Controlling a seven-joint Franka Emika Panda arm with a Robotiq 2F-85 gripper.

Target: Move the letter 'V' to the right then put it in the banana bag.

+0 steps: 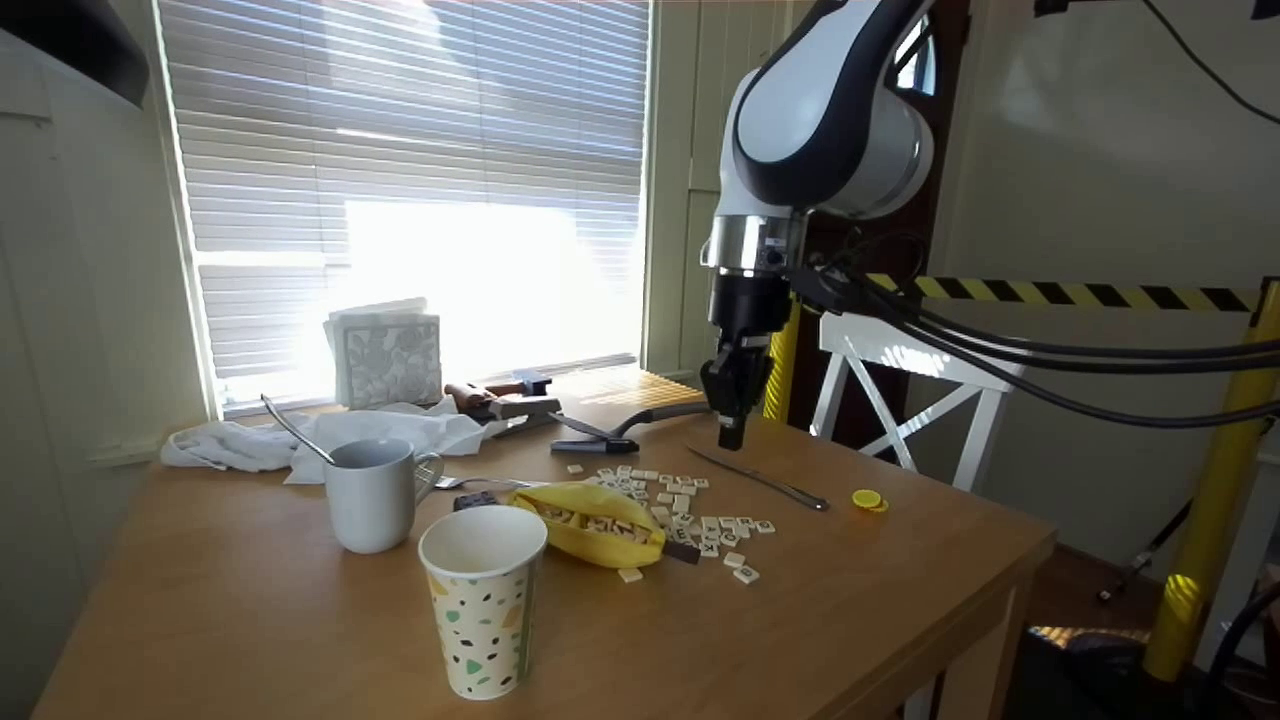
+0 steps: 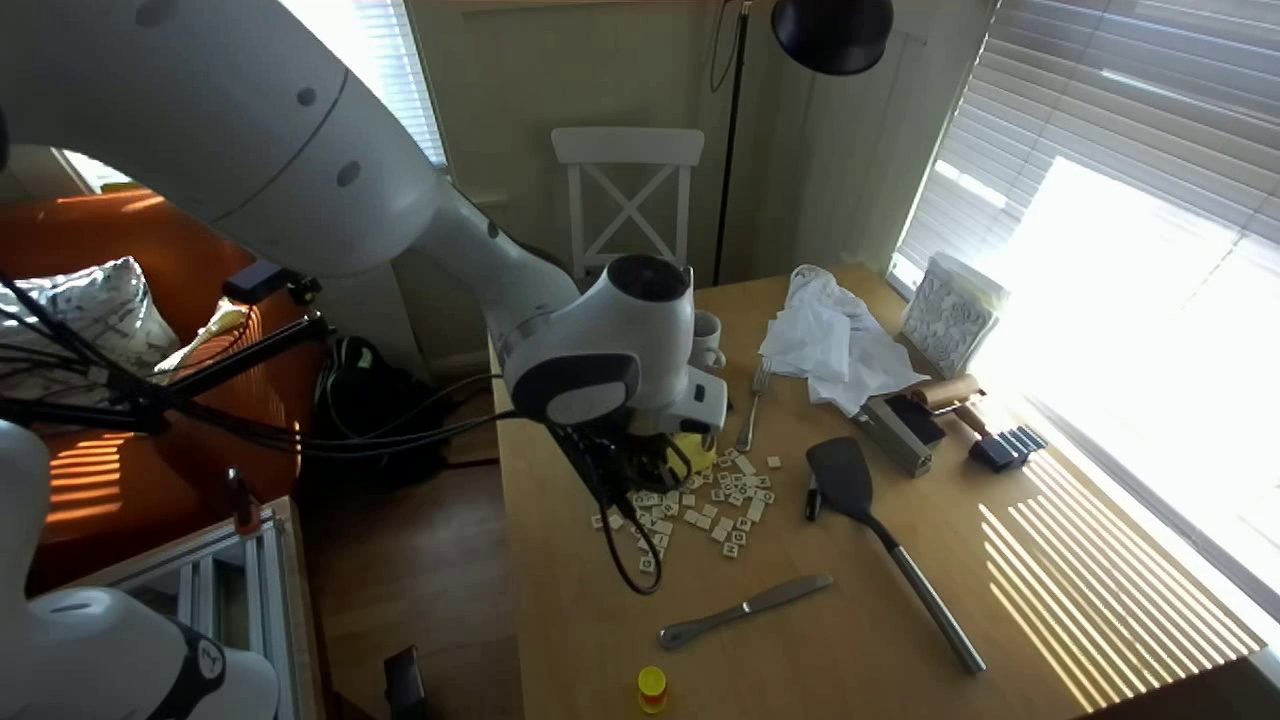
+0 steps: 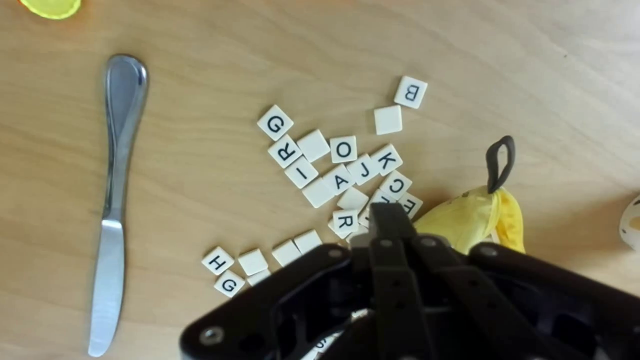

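Only an exterior view clearly shows tiles (image 1: pixel 612 527) inside the banana bag (image 1: pixel 592 549).

The arm (image 2: pixel 330 170) reaches out over the table (image 1: pixel 850 610), its lower part (image 2: pixel 110 650) standing beside it in an exterior view. The wrist (image 1: pixel 752 245) hangs above the table in both exterior views. The gripper (image 1: pixel 732 434) points down at the table, clear of its top, its fingers (image 3: pixel 392 220) together in the wrist view.
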